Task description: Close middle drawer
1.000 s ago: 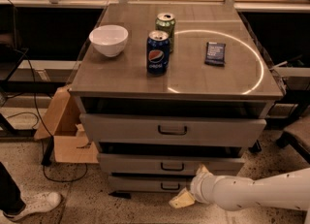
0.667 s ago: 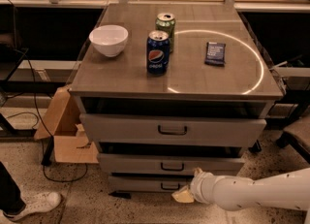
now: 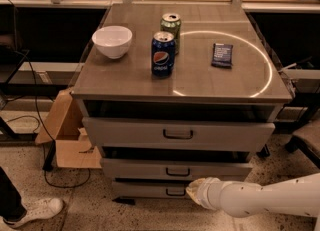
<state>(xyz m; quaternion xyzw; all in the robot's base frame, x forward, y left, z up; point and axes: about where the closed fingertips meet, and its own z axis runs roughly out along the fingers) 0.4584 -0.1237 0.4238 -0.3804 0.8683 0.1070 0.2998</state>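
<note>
Gripper (image 3: 196, 190) sat just below middle drawer (image 3: 140, 169), hiding part of lowest drawer (image 3: 145, 190). Middle drawer interior hidden under top drawer (image 3: 125, 134). Arm (image 3: 270, 200) cut off at right edge.

Matt grey metal middle drawer (image 3: 130, 168), glossy metal Pepsi can (image 3: 163, 54), shiny white bowl (image 3: 112, 41), smooth pale plastic jaws at lowest drawer (image 3: 142, 190)

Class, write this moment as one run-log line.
middle drawer: untouched | gripper: low, at bottom drawer front
</note>
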